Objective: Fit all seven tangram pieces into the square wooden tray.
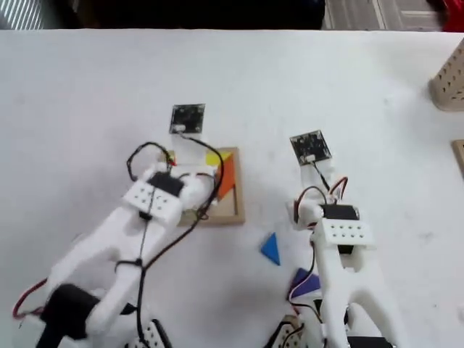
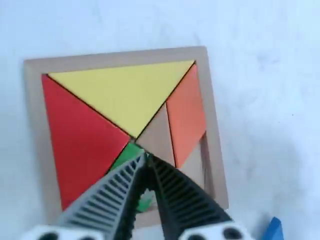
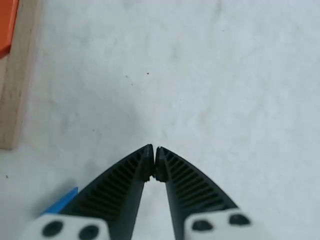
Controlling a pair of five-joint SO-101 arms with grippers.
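Left tool (image 2: 147,160) is pinched narrow in its own wrist view. The two ribbed fingers (image 2: 115,192) meet at the tips with no gap I can make out, and nothing is held between them. It hangs over the tray (image 2: 120,56), tips right above the green piece (image 2: 131,152), which peeks out from under the fingers; I cannot tell whether they touch it. In the tray, the yellow triangle (image 2: 125,90) lies along one side and the red triangle (image 2: 80,135) along the next, the two sharing an edge. The orange piece (image 2: 186,120) sits against the side opposite the red one. Bare wood shows between orange and green, and again beside the orange near the rim. A corner of the blue piece (image 2: 274,230) lies on the bench, outside the tray.

From the right wrist, I see the right tool (image 3: 154,162) just as narrow, tips all but touching and empty, above the bare bench (image 3: 225,75). The tray's rim is off to one side.

From above, the left arm (image 1: 130,232) lies across the tray and the right arm (image 1: 348,275) is well apart from it. The blue piece is on the bench between tray and right arm. A purple piece (image 1: 303,281) lies just beside that arm.
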